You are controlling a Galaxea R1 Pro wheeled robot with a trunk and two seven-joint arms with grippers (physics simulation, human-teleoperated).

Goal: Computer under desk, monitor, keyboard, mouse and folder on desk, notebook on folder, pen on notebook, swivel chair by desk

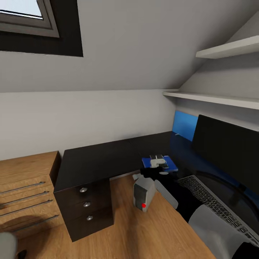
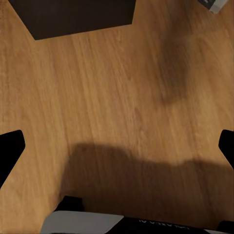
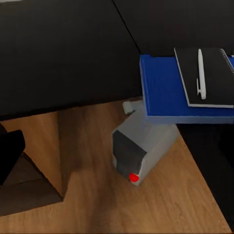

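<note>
Firstly, head view: the L-shaped black desk (image 1: 104,158) fills the corner under the sloped wall, its drawer unit (image 1: 86,207) with round silver knobs at the near end, beside a light-wood drawer cabinet (image 1: 25,190); the monitor (image 1: 230,147) stands on the desk at right, with the keyboard (image 1: 216,205) just before it; the blue folder (image 1: 171,165) lies on the desk near its inner edge, partly covered by the right gripper (image 1: 158,161), which hovers over it, its spread not discernible; the computer (image 1: 144,194) rests tilted on the wood floor (image 1: 154,230) beside the desk edge, red button toward the camera; a skylight (image 1: 28,16) and two wall shelves (image 1: 216,97) occupy the upper part
Left wrist view: the left gripper (image 2: 117,146) hangs over bare floor with its two black fingertips (image 2: 9,146) set wide apart, nothing between them; a dark corner of the drawer unit (image 2: 78,17) lies beyond
Right wrist view: the folder (image 3: 165,92) overhangs the desk (image 3: 63,53) edge; on it lies a dark-covered notebook (image 3: 214,73), and on that a white pen (image 3: 201,73); the computer (image 3: 141,146) leans on the floor directly beneath the folder's edge; one dark fingertip (image 3: 9,153) of the right gripper is visible, its opening indeterminable
</note>
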